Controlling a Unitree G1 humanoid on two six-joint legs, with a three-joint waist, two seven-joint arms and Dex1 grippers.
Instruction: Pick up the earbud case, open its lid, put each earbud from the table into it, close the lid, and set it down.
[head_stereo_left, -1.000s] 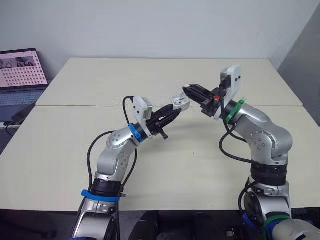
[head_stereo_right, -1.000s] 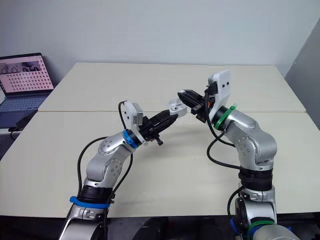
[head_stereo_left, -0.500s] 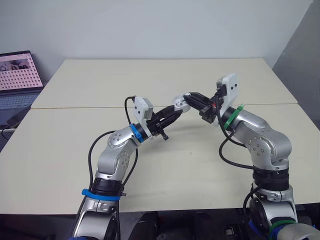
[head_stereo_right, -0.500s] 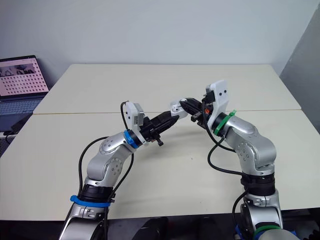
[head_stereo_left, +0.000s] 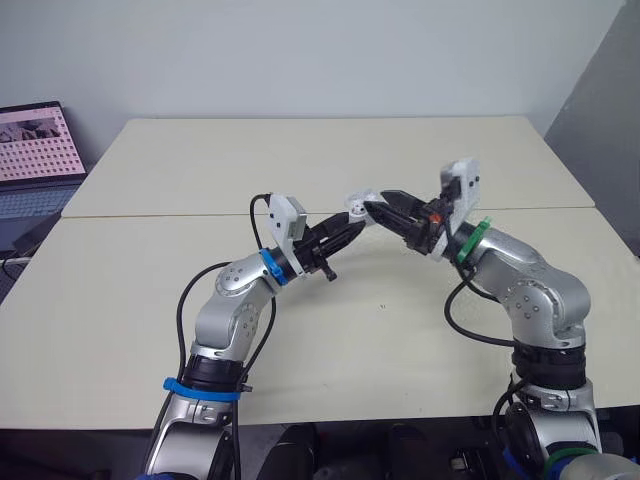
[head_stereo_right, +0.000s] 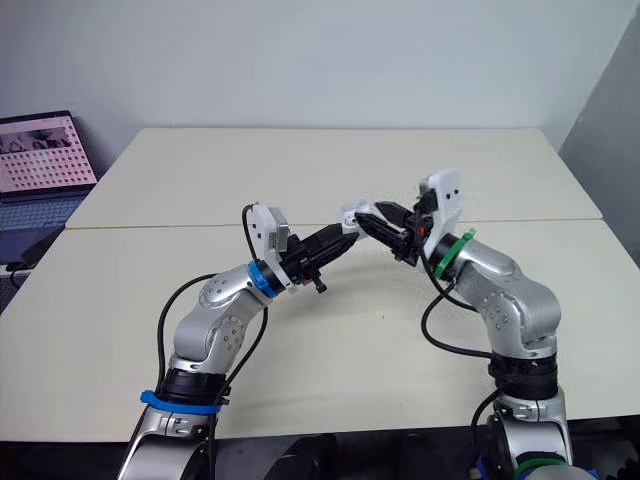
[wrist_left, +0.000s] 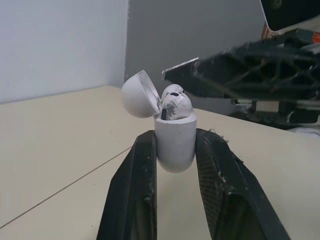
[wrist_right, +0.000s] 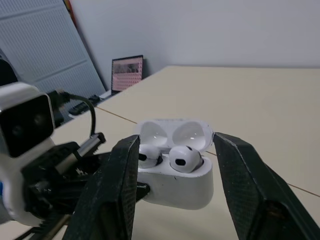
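My left gripper is shut on the body of the white earbud case, held upright above the middle of the table. The case's lid is swung open. Two white earbuds sit in its sockets. In the head views the case hangs between the two arms. My right gripper is open right beside it, and in its wrist view the fingers spread to either side of the case. One right finger reaches over the earbuds in the left wrist view; contact cannot be told.
The cream table has a seam running across its middle. An open laptop stands off the table's far left corner. A grey panel stands at the far right.
The right arm has come lower and brought its open fingers closer around the case. The left gripper has kept the case in place. The camera shifted a little.
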